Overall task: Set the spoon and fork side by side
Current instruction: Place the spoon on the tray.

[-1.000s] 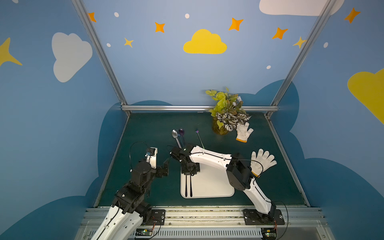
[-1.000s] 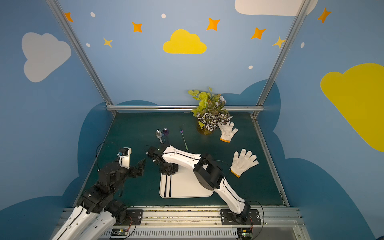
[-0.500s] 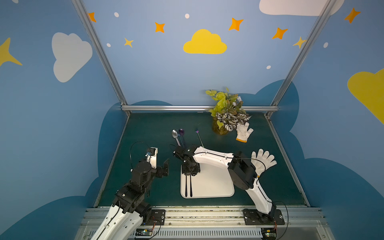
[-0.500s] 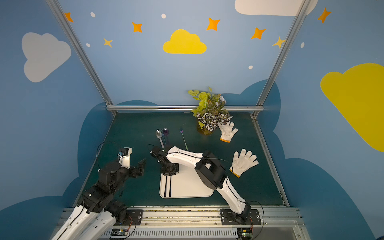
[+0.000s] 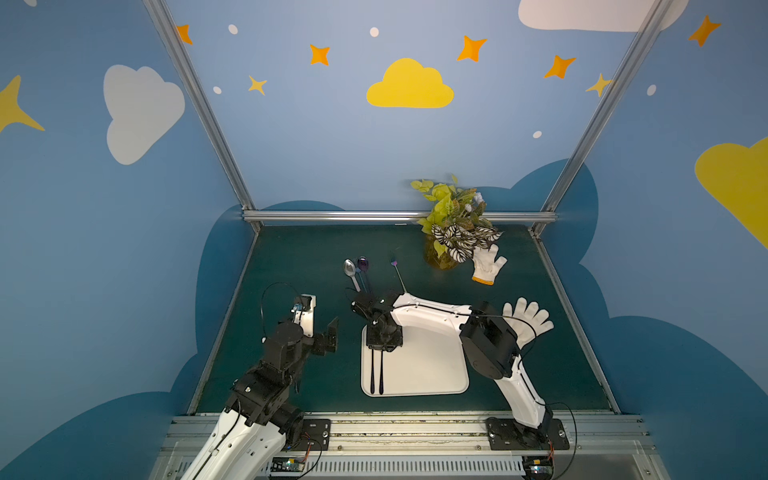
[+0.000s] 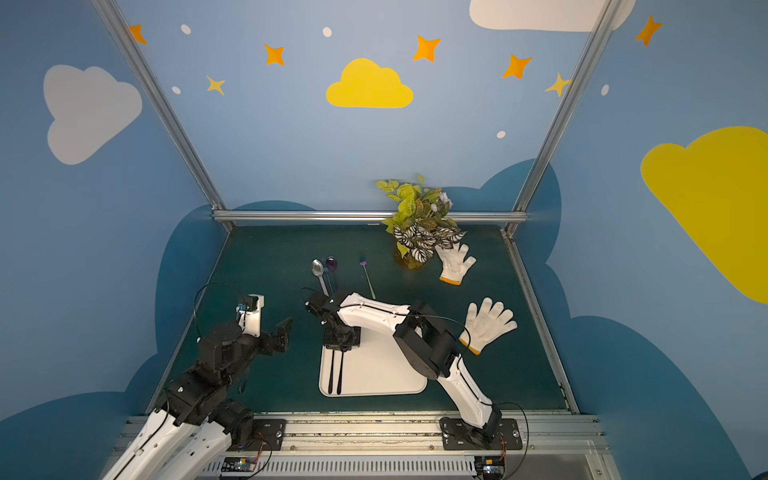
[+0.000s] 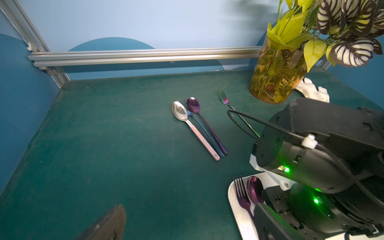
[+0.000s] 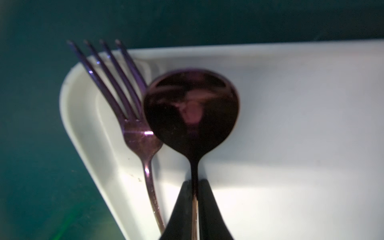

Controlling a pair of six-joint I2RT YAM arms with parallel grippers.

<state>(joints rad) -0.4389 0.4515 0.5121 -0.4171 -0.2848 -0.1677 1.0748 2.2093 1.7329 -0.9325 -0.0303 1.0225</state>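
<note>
On the green table [image 5: 291, 266] a white tray [image 5: 428, 365] is laid near the front edge, about the middle. The left gripper [image 5: 328, 338] is held over the table, left of the tray, its jaws fully apart and empty. The jaws of the right gripper [image 8: 194, 185] are closed on the handle of the purple spoon [image 8: 191, 112]. The spoon is placed just beside the fork [image 8: 140, 136] along the tray's left edge, both heads at its far left corner.

Pale blue painted walls [image 5: 332, 145] carry yellow and white clouds [image 5: 409, 85] and orange stars [image 5: 471, 48]; silver aluminium frame rails [image 5: 374, 216] edge a scuffed dark green bench [image 5: 299, 266].
</note>
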